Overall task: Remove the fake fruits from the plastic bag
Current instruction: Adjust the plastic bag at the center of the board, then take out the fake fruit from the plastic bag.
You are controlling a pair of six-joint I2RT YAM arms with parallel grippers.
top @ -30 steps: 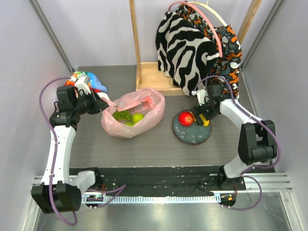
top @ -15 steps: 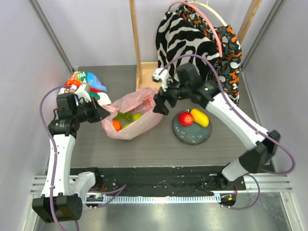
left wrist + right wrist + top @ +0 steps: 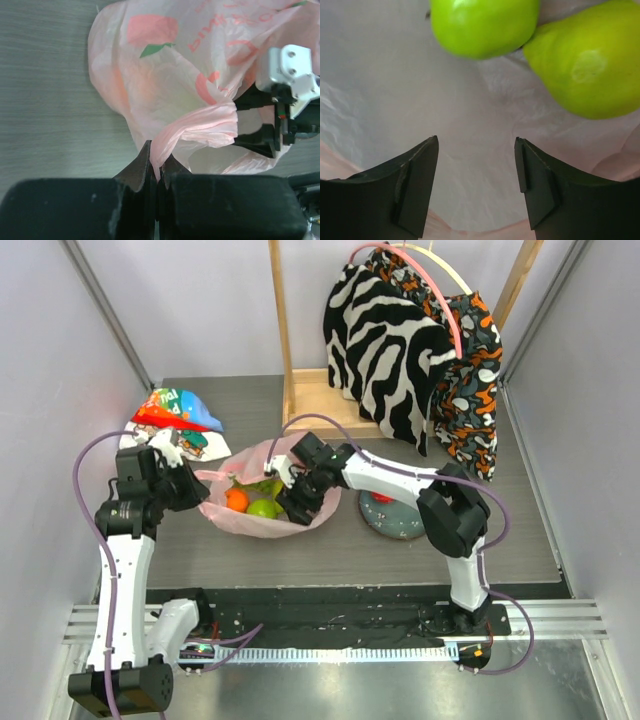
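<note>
The pink plastic bag (image 3: 318,502) lies open mid-table. In it I see an orange (image 3: 236,500), a green apple (image 3: 263,508) and more green fruit (image 3: 264,486). My left gripper (image 3: 197,491) is shut on the bag's left edge and holds the pinched plastic (image 3: 190,127) up. My right gripper (image 3: 290,508) is open inside the bag mouth. Its fingers hang over bare bag lining (image 3: 385,85), just short of the green apple (image 3: 482,25) and the green pear (image 3: 585,65). A bit of the red apple (image 3: 383,498) shows on the plate.
A dark plate (image 3: 400,525) sits right of the bag, partly under my right arm. A cartoon-printed white bag (image 3: 170,415) lies at the back left. A wooden rack (image 3: 315,390) with zebra-striped (image 3: 385,340) and patterned clothes stands at the back.
My right arm has swung from the plate leftward into the bag mouth. My left gripper has drawn the bag's edge a little left and nearer. The orange has come into view.
</note>
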